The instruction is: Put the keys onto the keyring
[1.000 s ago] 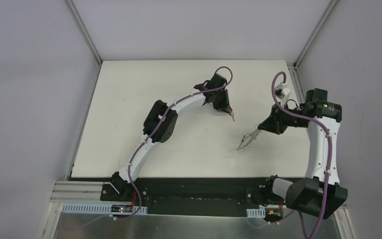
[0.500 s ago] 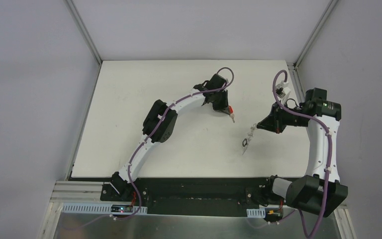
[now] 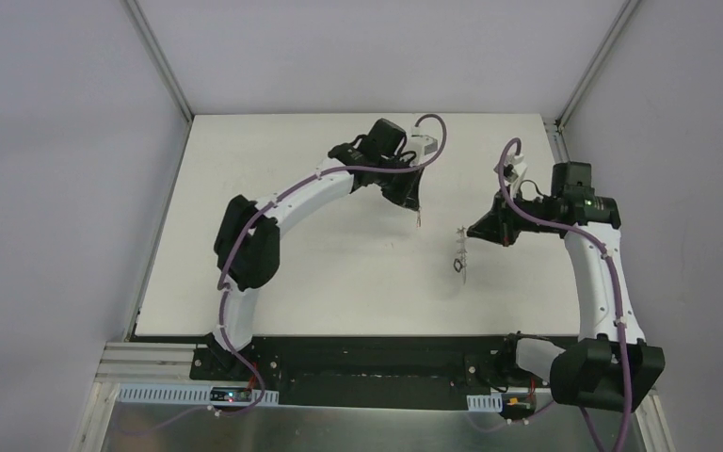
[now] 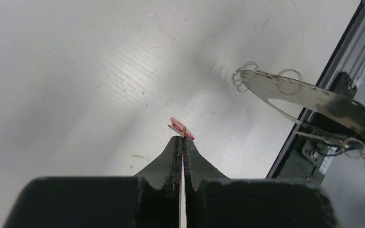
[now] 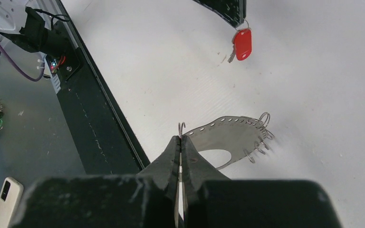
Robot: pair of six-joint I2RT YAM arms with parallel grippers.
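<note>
Across the white table (image 3: 292,235), the left arm (image 3: 273,202) bends in from the near left and the right arm (image 3: 593,264) rises from the near right. Their tips are near each other over the middle of the table, but apart. The right gripper (image 5: 181,138) is pinched fully closed on one edge of the keyring (image 5: 228,133). The keyring is a thin grey band with small wire loops along one edge, and it is held out over the table between the two grippers. The left gripper (image 4: 180,138) is likewise clamped tight, on the red key (image 5: 242,43). The key dangles from its tips, near the keyring and not touching it.
</note>
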